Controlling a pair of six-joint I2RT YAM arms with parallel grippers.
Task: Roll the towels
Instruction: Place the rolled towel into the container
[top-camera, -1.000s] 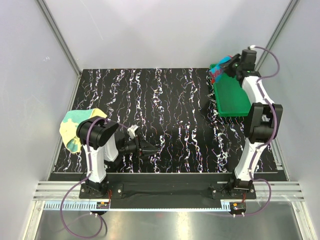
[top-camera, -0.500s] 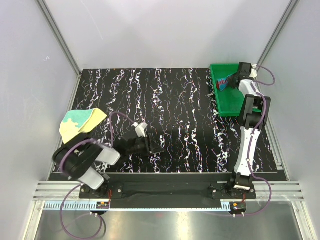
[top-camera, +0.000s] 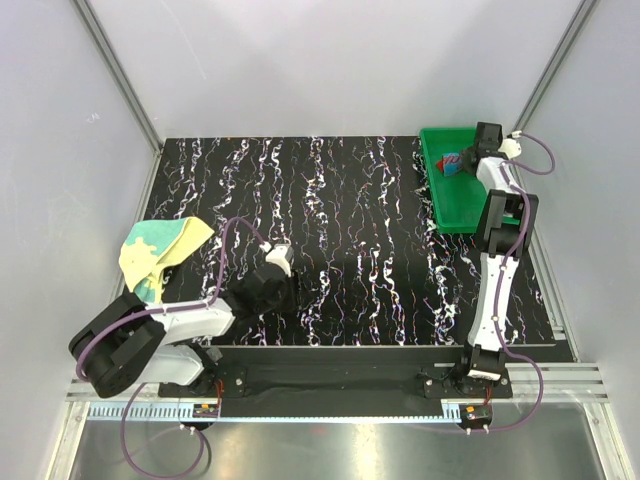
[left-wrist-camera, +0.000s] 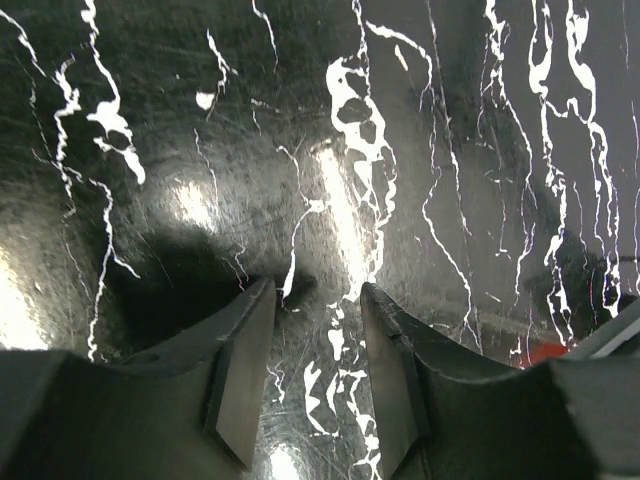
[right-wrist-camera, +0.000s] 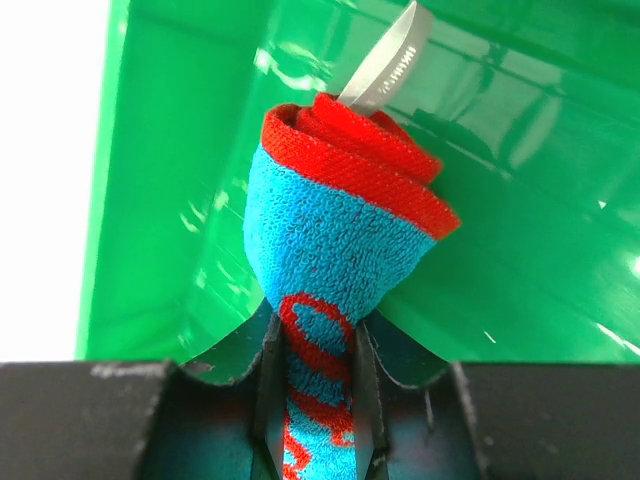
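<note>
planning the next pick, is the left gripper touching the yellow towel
Apart. The left wrist view shows the left gripper over bare table only; the top view shows the yellow towel lying off to its left, table between.

Left gripper (left-wrist-camera: 318, 292) ajar — right gripper (right-wrist-camera: 315, 340) tight

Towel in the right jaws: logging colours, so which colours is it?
The rolled terry towel is blue with red trim; clearest in right wrist view.
</note>
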